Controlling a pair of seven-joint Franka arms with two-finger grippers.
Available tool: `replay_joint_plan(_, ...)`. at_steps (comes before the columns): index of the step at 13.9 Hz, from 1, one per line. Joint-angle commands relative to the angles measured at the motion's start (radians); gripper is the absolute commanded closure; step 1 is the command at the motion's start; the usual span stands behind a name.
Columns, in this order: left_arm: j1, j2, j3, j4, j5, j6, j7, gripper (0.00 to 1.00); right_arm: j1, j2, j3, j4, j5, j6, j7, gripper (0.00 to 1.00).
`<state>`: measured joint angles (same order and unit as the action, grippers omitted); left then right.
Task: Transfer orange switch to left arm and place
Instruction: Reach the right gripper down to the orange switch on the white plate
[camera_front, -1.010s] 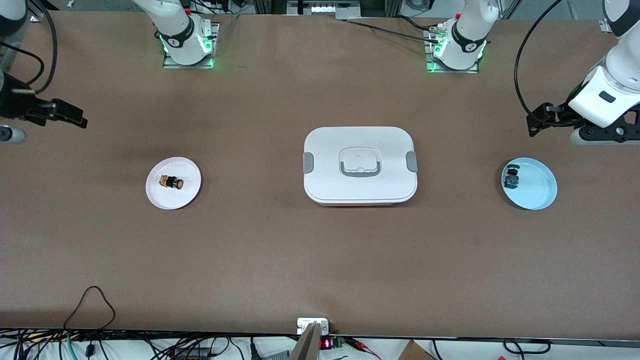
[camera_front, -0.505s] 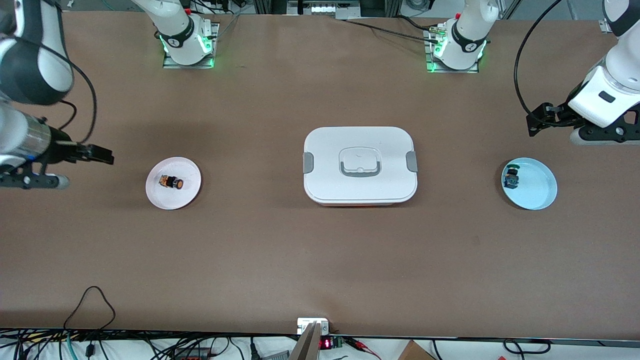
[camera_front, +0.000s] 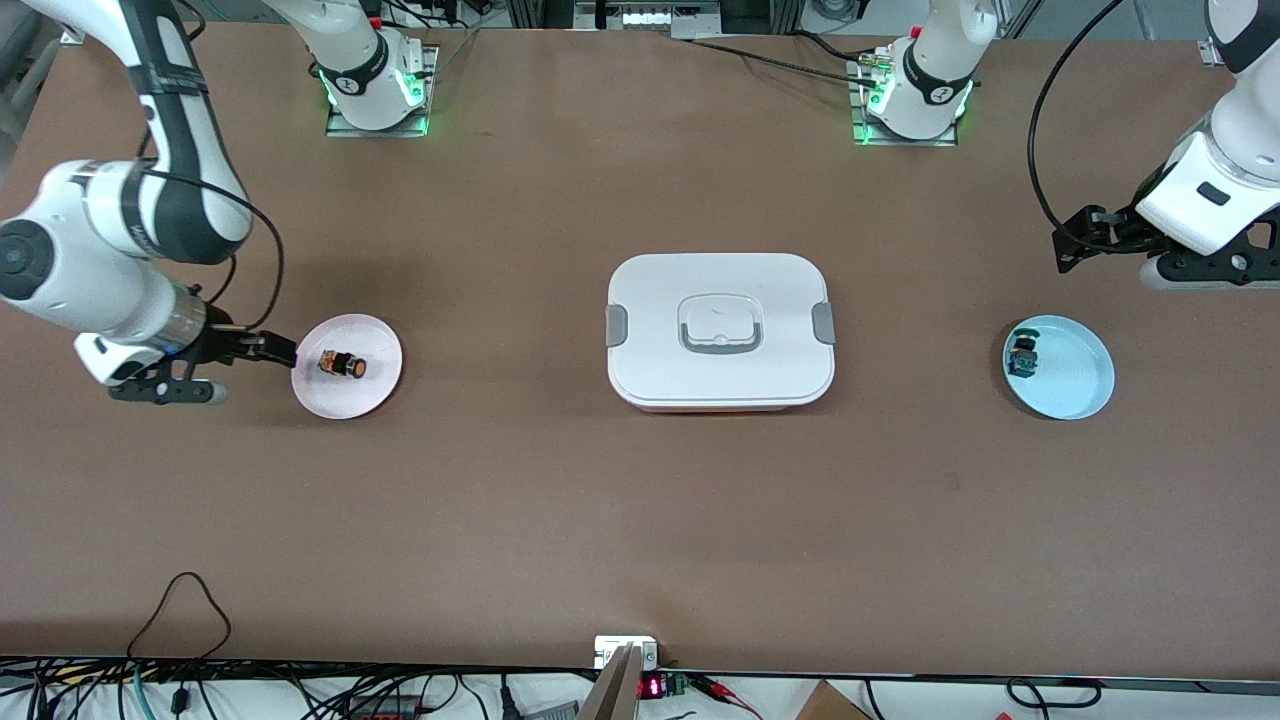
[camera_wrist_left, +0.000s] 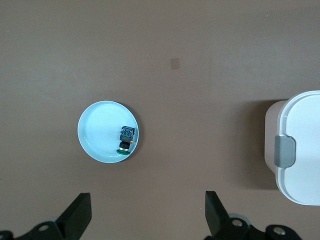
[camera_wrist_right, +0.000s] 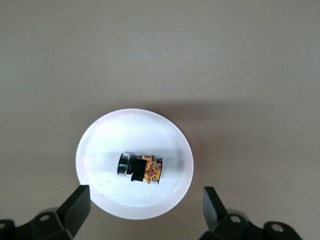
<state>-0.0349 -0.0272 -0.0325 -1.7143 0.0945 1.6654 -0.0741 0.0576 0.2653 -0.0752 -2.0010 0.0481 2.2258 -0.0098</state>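
Note:
The orange switch lies on its side on a small white plate toward the right arm's end of the table. My right gripper hangs open over that plate's outer rim. In the right wrist view the orange switch lies on the white plate, just ahead of the right gripper, whose fingers are spread wide with nothing between them. The white box with grey clips stands mid-table. My left gripper waits open above the table near the left arm's end, and the left gripper holds nothing.
A light blue plate with a green-capped switch sits under the left arm's end. The left wrist view shows the blue plate, the green-capped switch and a box corner. Cables run along the table edge nearest the front camera.
My right arm has swung in from the table's end and come down toward the white plate's rim, still open. The left arm and all objects have stayed put.

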Motion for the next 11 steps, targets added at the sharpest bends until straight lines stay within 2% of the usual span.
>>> replay_joint_plan(1, 0.001, 0.001, -0.001, 0.013, -0.015, -0.016, 0.013, 0.00, 0.033, -0.011, 0.000, -0.076, 0.018, 0.063, -0.002, 0.00)
replay_joint_plan(4, 0.001, 0.001, -0.003, 0.013, -0.015, -0.016, 0.013, 0.00, 0.038, 0.047, 0.000, -0.085, 0.025, 0.071, -0.001, 0.00)
replay_joint_plan(6, 0.001, 0.001, -0.003, 0.013, -0.015, -0.016, 0.013, 0.00, 0.033, 0.077, 0.000, -0.087, 0.093, 0.100, -0.012, 0.00)
replay_joint_plan(11, 0.001, 0.001, -0.003, 0.013, -0.015, -0.036, 0.011, 0.00, 0.037, 0.133, 0.000, -0.088, 0.093, 0.164, -0.016, 0.00)
